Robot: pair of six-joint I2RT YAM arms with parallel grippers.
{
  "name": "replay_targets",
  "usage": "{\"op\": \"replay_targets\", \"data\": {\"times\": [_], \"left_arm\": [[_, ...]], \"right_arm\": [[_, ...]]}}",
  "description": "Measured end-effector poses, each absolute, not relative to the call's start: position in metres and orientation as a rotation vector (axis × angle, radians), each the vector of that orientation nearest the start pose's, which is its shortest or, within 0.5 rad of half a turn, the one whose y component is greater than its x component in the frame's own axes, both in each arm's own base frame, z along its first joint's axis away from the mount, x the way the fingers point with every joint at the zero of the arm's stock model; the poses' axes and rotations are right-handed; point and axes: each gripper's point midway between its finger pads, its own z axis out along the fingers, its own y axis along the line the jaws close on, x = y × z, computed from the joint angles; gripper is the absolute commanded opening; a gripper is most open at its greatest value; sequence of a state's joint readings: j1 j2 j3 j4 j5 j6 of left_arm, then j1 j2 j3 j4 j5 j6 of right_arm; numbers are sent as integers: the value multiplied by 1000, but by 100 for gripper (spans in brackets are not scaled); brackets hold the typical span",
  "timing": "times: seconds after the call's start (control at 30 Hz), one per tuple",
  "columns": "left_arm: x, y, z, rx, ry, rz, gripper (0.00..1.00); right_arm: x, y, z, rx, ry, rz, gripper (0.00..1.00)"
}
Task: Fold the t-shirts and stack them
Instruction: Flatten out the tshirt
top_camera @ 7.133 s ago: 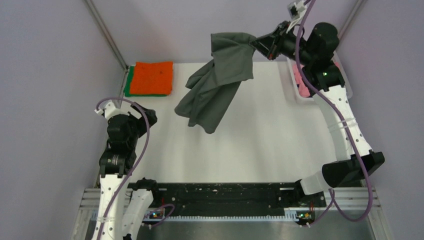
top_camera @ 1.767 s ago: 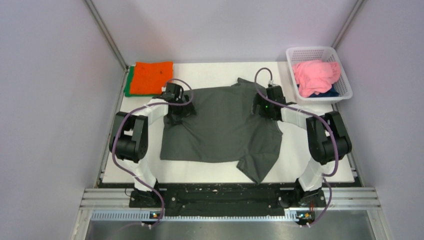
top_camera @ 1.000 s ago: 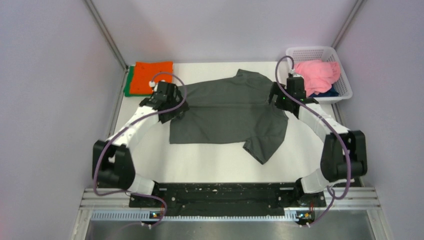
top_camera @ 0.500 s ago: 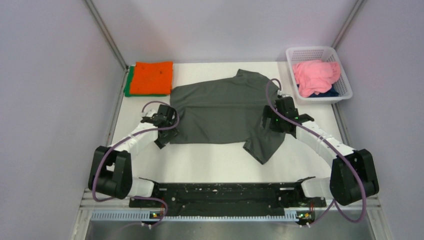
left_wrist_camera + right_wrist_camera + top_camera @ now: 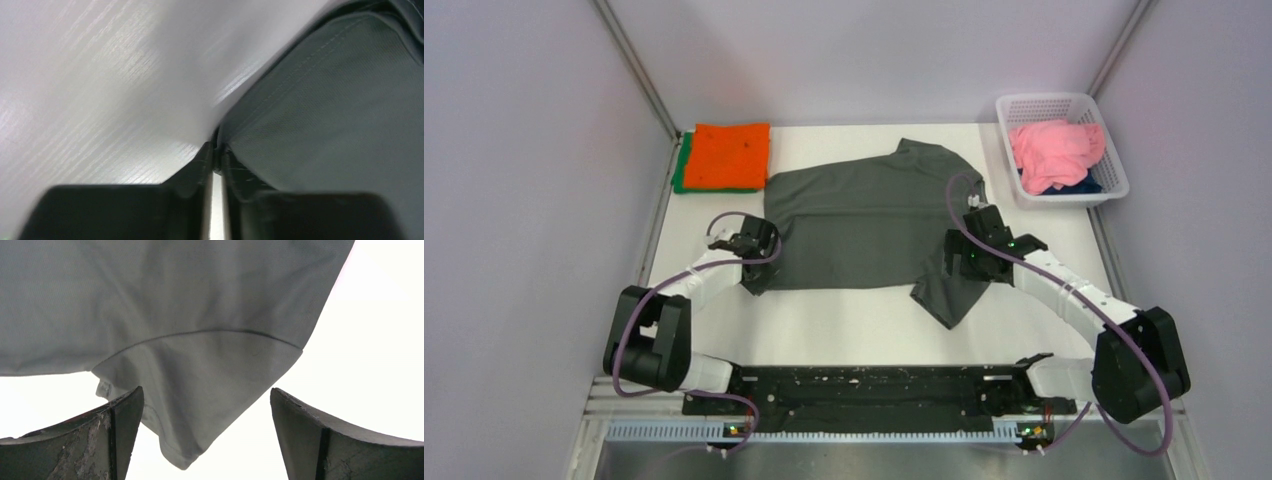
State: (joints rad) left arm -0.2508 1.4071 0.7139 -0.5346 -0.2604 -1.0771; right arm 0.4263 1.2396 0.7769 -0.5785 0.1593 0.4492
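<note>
A dark grey t-shirt (image 5: 864,225) lies spread flat mid-table, its right sleeve (image 5: 949,295) pointing toward the near edge. My left gripper (image 5: 757,265) is at the shirt's near left corner. In the left wrist view the left gripper (image 5: 216,150) is shut, its tips pinching the hem of the grey t-shirt (image 5: 330,125). My right gripper (image 5: 956,266) hovers over the right sleeve. In the right wrist view the right gripper (image 5: 207,410) stands open with the sleeve (image 5: 200,380) under the gap. A folded orange t-shirt (image 5: 733,155) sits on a green one (image 5: 682,172).
A white lattice basket (image 5: 1049,103) at the far right corner holds a crumpled pink t-shirt (image 5: 1054,148) over a navy one (image 5: 1084,183). The folded stack is at the far left corner. Grey walls close in the table on both sides.
Both arms came down toward the shirt's near edge. The left gripper went from open to shut on the near left corner. The right gripper went from shut to open.
</note>
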Motion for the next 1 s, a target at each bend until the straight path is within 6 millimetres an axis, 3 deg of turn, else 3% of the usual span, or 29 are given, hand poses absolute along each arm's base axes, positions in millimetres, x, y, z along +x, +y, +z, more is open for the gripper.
{"op": "replay_targets", "data": {"times": [0.2, 0.3, 0.43, 0.6, 0.77, 0.9, 1.0], "left_arm": [[267, -59, 19, -1146, 2453, -21, 0], [267, -58, 20, -1140, 2453, -21, 0], [266, -58, 20, -1132, 2456, -20, 0], [264, -58, 20, -1117, 2465, -21, 0], [259, -58, 24, -1103, 2466, -31, 0], [258, -58, 42, -1072, 2432, -81, 0], [259, -59, 72, -1023, 2393, -136, 0]], "right_arm": [[216, 140, 79, -154, 2618, 173, 62], [192, 151, 63, -236, 2673, 208, 57], [168, 148, 38, -296, 2753, 187, 50], [173, 151, 16, -294, 2781, 140, 34], [185, 145, 14, -200, 2741, 54, 0], [188, 135, 18, -128, 2717, -10, 0], [190, 119, 39, -94, 2667, -85, 0]]}}
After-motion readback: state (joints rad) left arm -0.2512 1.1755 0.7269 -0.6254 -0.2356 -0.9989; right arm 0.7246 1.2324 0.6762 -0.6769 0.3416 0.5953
